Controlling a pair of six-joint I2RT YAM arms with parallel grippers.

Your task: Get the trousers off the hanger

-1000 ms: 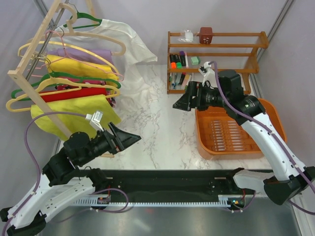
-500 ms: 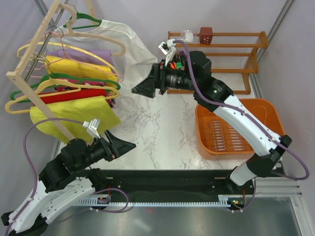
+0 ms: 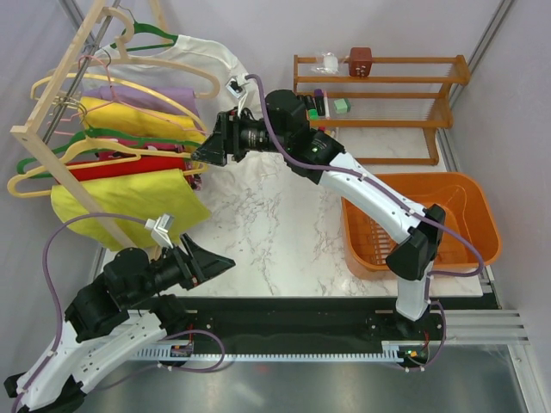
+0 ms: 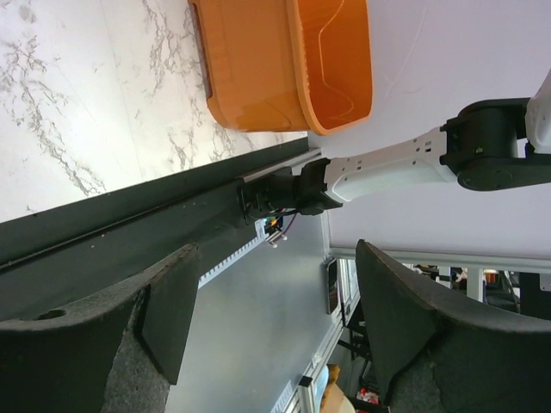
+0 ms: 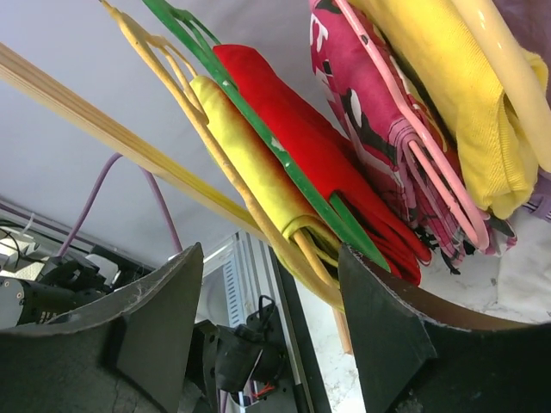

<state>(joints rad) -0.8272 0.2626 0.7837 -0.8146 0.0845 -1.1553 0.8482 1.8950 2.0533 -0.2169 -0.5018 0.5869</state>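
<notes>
The lime-yellow trousers [image 3: 129, 205] hang folded over the pale yellow-orange hanger [image 3: 86, 148] at the near end of the wooden rack. In the right wrist view the trousers [image 5: 258, 185] and the hanger's bar [image 5: 306, 249] lie between the fingers, ahead of them. My right gripper [image 3: 198, 155] is open at the rack's right side, level with the red garment [image 3: 129, 163], just above the trousers' edge. My left gripper [image 3: 225, 259] is open and empty, well above the table, below and right of the trousers.
The rack [image 3: 69, 95] also holds green hangers [image 3: 155, 133], a golden-yellow garment, a pink patterned one [image 5: 387, 129] and a cream hanger with a white shirt [image 3: 228, 73]. An orange basket [image 3: 417, 228] stands at right. A wooden shelf [image 3: 379, 95] is at the back.
My right arm has swung left from over the basket, past the shelf, to the rack's garments. My left gripper has moved down and slightly to the front, still open.
</notes>
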